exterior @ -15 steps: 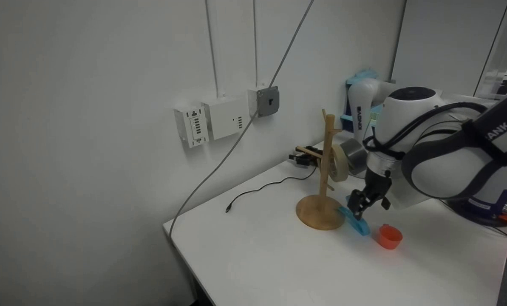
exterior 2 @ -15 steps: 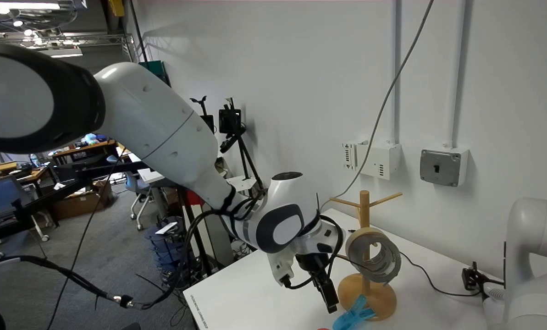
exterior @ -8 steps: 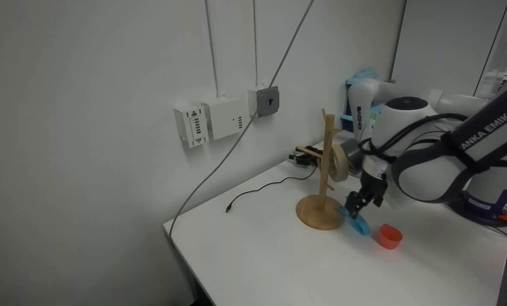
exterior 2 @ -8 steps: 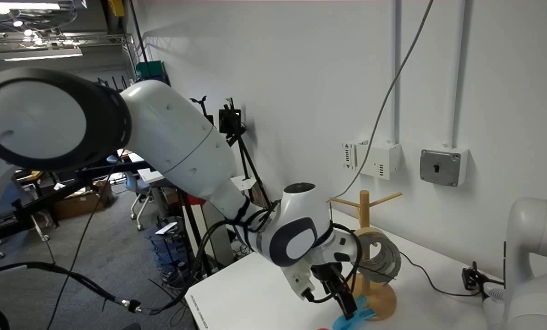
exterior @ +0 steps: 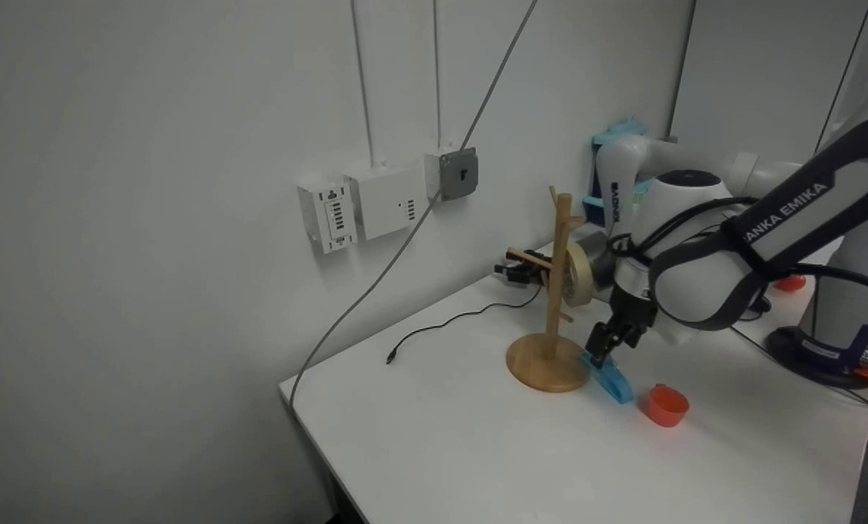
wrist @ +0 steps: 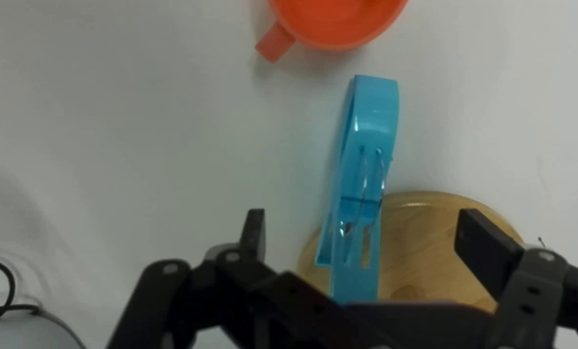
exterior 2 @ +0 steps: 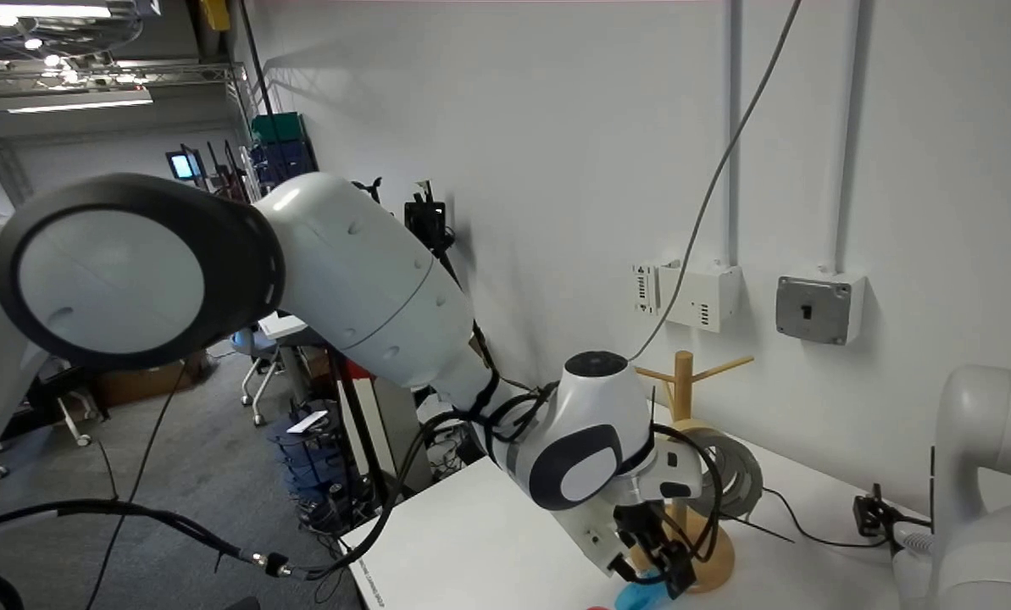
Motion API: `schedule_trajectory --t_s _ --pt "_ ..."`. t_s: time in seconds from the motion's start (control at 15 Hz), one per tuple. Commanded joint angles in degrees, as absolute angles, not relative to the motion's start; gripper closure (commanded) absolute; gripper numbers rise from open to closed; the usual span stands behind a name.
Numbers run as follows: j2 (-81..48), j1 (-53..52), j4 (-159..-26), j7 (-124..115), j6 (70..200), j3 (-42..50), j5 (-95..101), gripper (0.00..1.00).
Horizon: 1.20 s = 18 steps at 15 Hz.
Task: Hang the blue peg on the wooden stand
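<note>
two fingers (wrist: 256, 235) of my hand (wrist: 360, 233) stand spread wide. seen from the wrist, with my hand as the clock's centre, the blue peg (wrist: 356, 182) shows between them, its looped end toward twelve o'clock, its other end overlapping the base of the wooden stand (wrist: 434, 232), which spreads toward four o'clock. beyond the loop, at twelve, a red cup (wrist: 337, 29) sits apart from the peg on the white table (wrist: 148, 121).
</note>
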State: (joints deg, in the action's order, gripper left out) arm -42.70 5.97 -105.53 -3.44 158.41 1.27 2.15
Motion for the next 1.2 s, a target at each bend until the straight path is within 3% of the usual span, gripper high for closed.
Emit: schedule_trajectory --t_s 0.0,0.2,0.33,0.47,0.93,1.13 --pt "-46.29 8.25 -100.59 1.07 155.28 -1.4 -0.68 0.03" --pt "-47.57 7.56 -99.52 0.92 154.26 -1.29 -0.52 0.08" --pt "-48.09 7.24 -99.0 0.67 153.83 -1.23 -0.38 0.32" --pt "-48.39 7.14 -98.68 0.47 153.59 -1.17 -0.38 0.41" --pt "-47.24 6.21 -100.87 -1.16 156.04 0.28 0.04 0.95" --pt "-45.99 5.33 -102.7 -1.95 157.07 1.52 0.64 0.93"
